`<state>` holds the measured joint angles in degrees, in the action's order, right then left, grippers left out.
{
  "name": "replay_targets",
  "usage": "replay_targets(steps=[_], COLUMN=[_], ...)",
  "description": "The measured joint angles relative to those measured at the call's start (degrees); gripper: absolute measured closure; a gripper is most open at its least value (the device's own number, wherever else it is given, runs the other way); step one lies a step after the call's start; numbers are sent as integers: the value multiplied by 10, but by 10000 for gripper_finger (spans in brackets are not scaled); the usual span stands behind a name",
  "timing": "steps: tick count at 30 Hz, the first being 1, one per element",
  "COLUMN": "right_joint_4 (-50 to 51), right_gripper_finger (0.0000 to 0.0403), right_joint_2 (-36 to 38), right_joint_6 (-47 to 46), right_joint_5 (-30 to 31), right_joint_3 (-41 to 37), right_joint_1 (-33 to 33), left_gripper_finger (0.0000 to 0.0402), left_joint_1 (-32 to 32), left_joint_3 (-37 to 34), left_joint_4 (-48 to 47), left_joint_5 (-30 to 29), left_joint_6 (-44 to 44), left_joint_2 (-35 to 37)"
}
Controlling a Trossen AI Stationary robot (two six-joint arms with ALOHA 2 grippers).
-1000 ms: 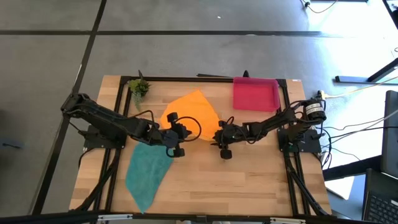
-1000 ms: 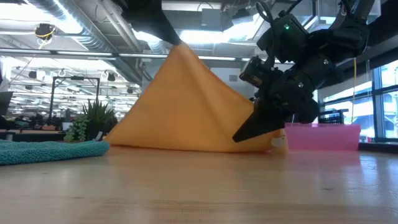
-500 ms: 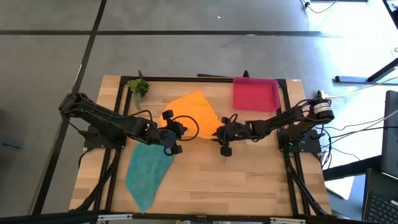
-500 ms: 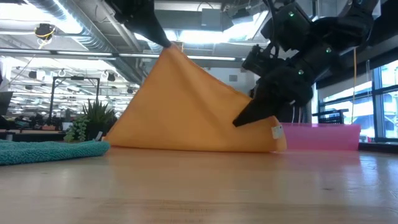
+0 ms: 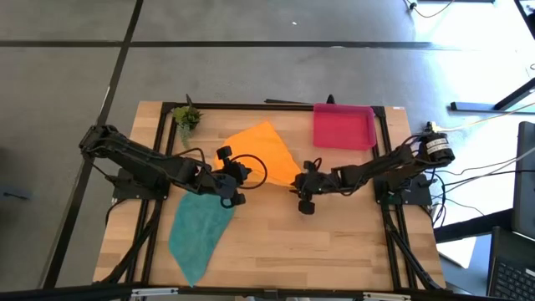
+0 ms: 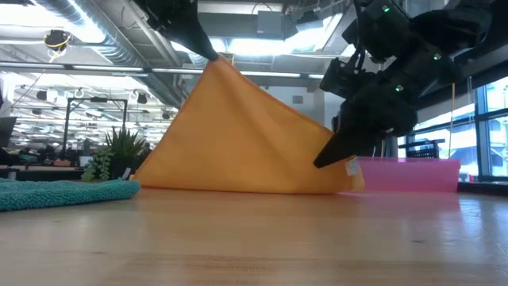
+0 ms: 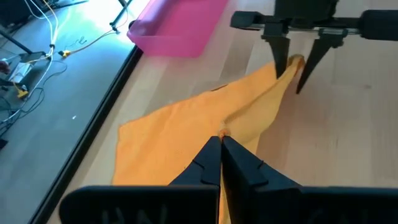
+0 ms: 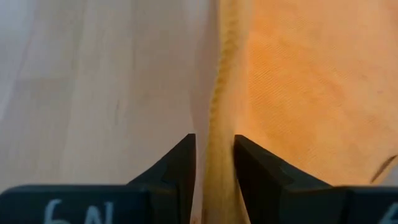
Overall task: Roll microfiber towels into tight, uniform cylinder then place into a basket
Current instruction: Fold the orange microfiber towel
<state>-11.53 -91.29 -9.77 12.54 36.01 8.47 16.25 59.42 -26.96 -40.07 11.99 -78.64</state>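
Note:
The orange towel [image 5: 259, 155] lies at the table's middle with its far part on the wood and its near edge raised like a tent [image 6: 238, 135]. My left gripper [image 7: 221, 138] is shut on the raised peak. My right gripper [image 8: 214, 155], to the right of it [image 5: 298, 186], is part open around the towel's right corner, low over the table. The teal towel [image 5: 199, 230] lies flat at the near left. The pink basket [image 5: 343, 125] stands at the far right. My left gripper pinches a point on the orange towel's near edge [image 7: 221, 129] between its two fingertips, coming from the table's left. That point is lifted high [image 6: 216, 63], and the cloth slopes down from it to the table on both sides. My right gripper, not yet closed, has the towel's right corner [image 7: 292, 62], a bunched fold of edge [image 8: 217, 124], between its two fingers, coming from the table's right. The corner sits just above the wood, and the cloth runs in a straight slope up to the left gripper.
A small potted plant [image 5: 187, 117] stands at the far left corner. A black frame rail [image 5: 276, 106] borders the table. Bare wood lies in front of the towels, toward the near edge [image 5: 318, 251].
My right gripper has gone toward the table's right edge along the towel's edge, part open, rising a little. My left gripper has gone slightly toward the table's left edge, holding the peak high. The orange towel's raised edge is stretched wider between them.

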Motion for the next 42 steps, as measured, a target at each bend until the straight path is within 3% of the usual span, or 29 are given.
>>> replay_targets(steps=[22,27,33,42], right_joint_4=[108,108,108,107], right_gripper_finger=[294,322,390,395], right_joint_2=[0,0,0,0], right_joint_6=[-112,-124,-124,-109], right_joint_5=[205,208,204,178], right_joint_3=[0,0,0,0], right_joint_1=[86,87,87,86], left_gripper_finger=[401,401,401,402], left_joint_1=[0,0,0,18], left_joint_3=[0,0,0,0], left_joint_4=[-1,-1,-1,-40], left_joint_5=[2,3,3,8], left_joint_6=[16,16,16,79], left_joint_2=[0,0,0,0])
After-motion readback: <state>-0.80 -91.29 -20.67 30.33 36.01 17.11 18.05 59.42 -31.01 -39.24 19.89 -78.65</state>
